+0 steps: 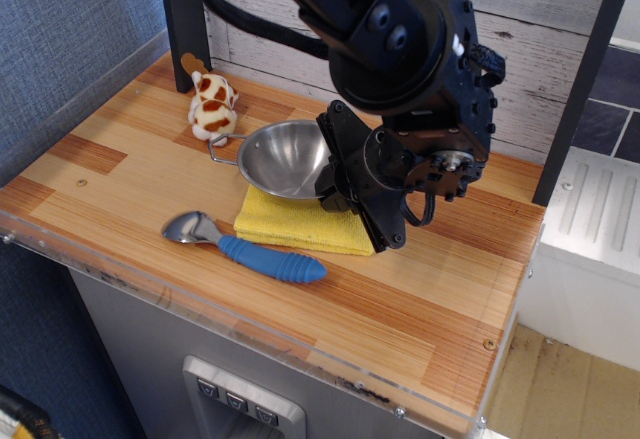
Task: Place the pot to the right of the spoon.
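Observation:
The shiny steel pot (283, 157) rests on a yellow cloth (298, 225) at the middle of the wooden tabletop, its left wire handle (222, 145) pointing at a toy. My black gripper (337, 189) is shut on the pot's right rim, with the fingers pinching the wall; the right handle is hidden behind it. The spoon (245, 246) lies in front of the cloth, metal bowl to the left and blue ribbed handle to the right.
A small brown-and-white stuffed animal (212, 107) sits at the back left. A dark post (183, 19) stands behind it and a plank wall runs along the back. The wooden top (430, 299) ends at a clear front edge.

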{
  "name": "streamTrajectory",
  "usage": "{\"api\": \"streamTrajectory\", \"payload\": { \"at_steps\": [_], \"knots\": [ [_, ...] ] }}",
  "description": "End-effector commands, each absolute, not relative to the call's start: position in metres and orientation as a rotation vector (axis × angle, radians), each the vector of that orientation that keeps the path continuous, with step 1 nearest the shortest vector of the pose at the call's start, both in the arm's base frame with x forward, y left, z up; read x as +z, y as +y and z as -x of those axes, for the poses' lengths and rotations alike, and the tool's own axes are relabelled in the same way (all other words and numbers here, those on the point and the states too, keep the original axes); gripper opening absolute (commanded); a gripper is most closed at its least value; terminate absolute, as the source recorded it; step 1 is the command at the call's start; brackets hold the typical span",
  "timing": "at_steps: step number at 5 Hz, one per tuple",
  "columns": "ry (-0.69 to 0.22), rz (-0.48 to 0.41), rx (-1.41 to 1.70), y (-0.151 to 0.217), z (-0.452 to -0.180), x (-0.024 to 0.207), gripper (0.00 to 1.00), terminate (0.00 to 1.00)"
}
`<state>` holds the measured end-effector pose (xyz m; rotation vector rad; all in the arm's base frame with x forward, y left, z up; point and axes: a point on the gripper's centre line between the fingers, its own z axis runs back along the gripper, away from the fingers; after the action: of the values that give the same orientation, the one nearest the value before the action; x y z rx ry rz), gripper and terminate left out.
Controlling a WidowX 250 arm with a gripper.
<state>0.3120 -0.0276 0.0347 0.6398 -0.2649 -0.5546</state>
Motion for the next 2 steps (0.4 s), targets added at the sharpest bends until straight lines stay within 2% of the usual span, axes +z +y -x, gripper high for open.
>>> {"api": "streamTrajectory", "payload": {
  "at_steps": [1,2],
  "knots": [
    [-0.385,-0.715,-0.500,-0.023,-0.315,0.093,0.00,0.00],
    [-0.430,-0.696,-0.522,-0.039,-0.313,0.105,0.00,0.00]
  ]
}}
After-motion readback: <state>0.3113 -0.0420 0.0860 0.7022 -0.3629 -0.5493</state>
